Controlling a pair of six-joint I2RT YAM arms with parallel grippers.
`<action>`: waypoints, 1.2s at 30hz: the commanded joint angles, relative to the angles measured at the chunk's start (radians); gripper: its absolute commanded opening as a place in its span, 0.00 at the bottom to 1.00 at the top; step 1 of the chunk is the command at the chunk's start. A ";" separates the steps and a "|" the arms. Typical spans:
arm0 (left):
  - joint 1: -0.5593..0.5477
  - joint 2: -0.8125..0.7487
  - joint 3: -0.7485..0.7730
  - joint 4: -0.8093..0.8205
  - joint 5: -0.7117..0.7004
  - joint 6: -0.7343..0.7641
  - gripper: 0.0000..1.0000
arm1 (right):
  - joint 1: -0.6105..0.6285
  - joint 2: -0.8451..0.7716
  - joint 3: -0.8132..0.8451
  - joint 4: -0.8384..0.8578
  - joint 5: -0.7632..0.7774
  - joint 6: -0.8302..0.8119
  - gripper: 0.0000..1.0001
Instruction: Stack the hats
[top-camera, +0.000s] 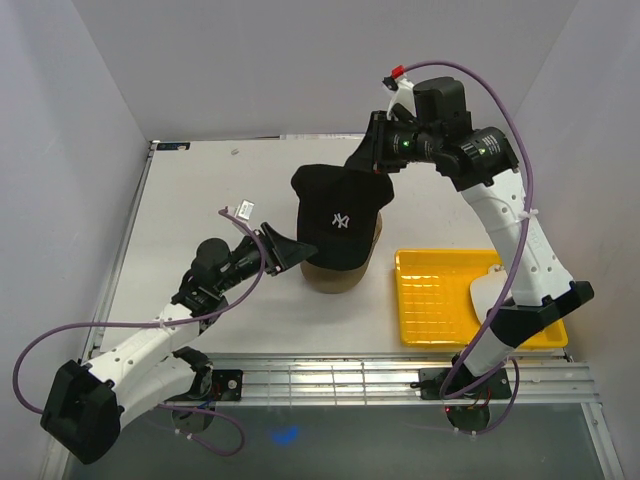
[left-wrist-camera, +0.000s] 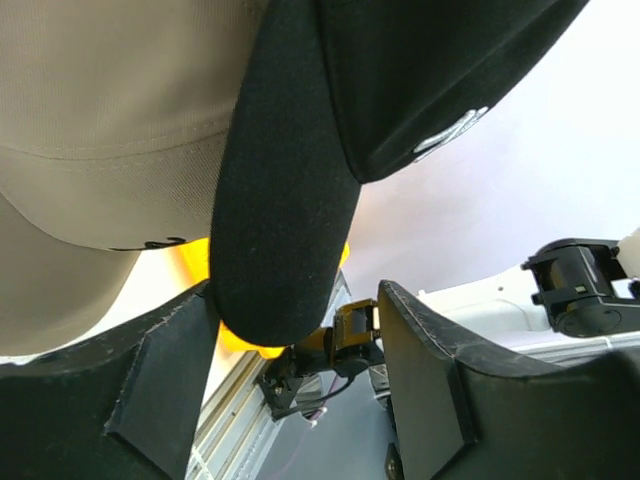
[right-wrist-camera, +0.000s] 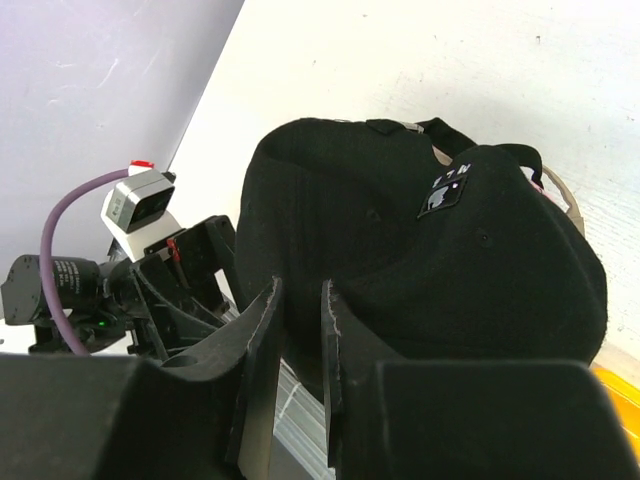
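Black fabric baseball cap (top-camera: 335, 215) sits centre frame over tan fabric cap (top-camera: 330, 277). Likely soft, light; take its stiffer brim (left-wrist-camera: 280, 220). Left gripper (left-wrist-camera: 295, 300) fingers spread around brim; right gripper (right-wrist-camera: 300, 292) fingers nearly together, grip unclear.

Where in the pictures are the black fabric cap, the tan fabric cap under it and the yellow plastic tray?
black fabric cap (top-camera: 335, 215): top view, crown.
tan fabric cap (top-camera: 335, 278): top view, near edge.
yellow plastic tray (top-camera: 432, 300): top view, bare floor.
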 joint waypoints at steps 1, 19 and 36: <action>0.009 0.003 -0.021 0.116 0.041 -0.038 0.73 | 0.006 -0.055 0.004 0.060 -0.019 0.007 0.08; 0.012 0.044 -0.094 0.378 0.035 -0.329 0.01 | 0.009 -0.024 0.003 0.052 0.054 -0.006 0.08; 0.014 0.217 -0.070 0.615 0.028 -0.664 0.00 | 0.012 0.043 0.121 -0.043 0.235 -0.016 0.42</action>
